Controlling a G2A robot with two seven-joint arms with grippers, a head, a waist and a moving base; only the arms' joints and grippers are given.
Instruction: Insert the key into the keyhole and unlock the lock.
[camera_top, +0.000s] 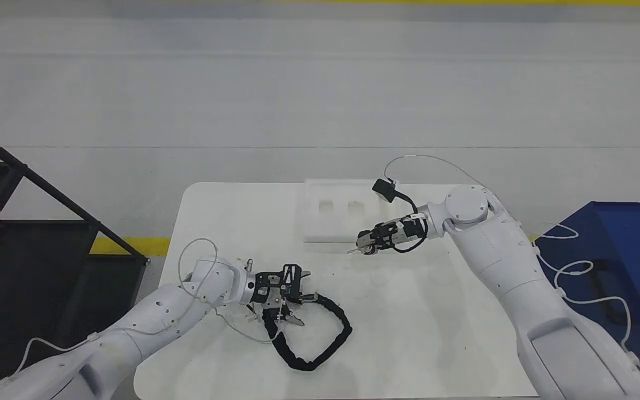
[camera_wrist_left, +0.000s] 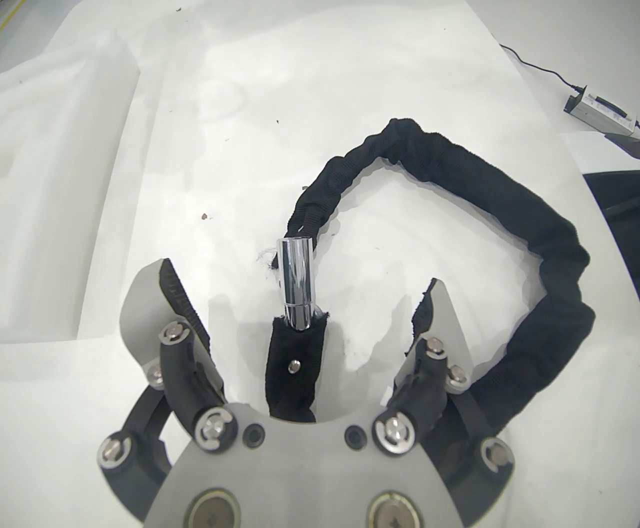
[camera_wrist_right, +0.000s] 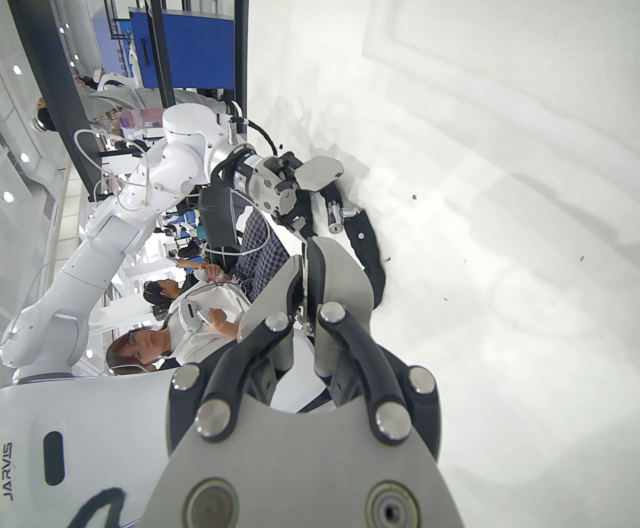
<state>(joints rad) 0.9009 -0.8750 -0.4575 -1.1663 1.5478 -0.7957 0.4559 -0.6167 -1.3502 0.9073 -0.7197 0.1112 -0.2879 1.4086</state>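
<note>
Chrome lock cylinder (camera_wrist_left: 297, 285), black fabric-sleeved chain (camera_wrist_left: 550, 235)

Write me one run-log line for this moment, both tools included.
left tool: open, either side of lock cylinder | right tool: shut on key, near foam block | chain lock: on table, key not inserted

White surface (camera_top: 400, 330) with rounded corners, standing on a pale grey floor (camera_top: 300, 90) with faint lighter bands across it. Yellow floor tape (camera_top: 130, 245) runs off left of the surface. A black metal frame (camera_top: 100, 226) slants over a dark area at far left. Blue bin (camera_top: 600, 240) at far right, beside the surface. Small grey box (camera_wrist_left: 597, 107) with a black cable lies on the floor past the surface edge. Behind: blue panel (camera_wrist_right: 185, 50), black posts (camera_wrist_right: 50, 85), round ceiling lights (camera_wrist_right: 17, 70). Even bright lighting, soft shadows.
</note>
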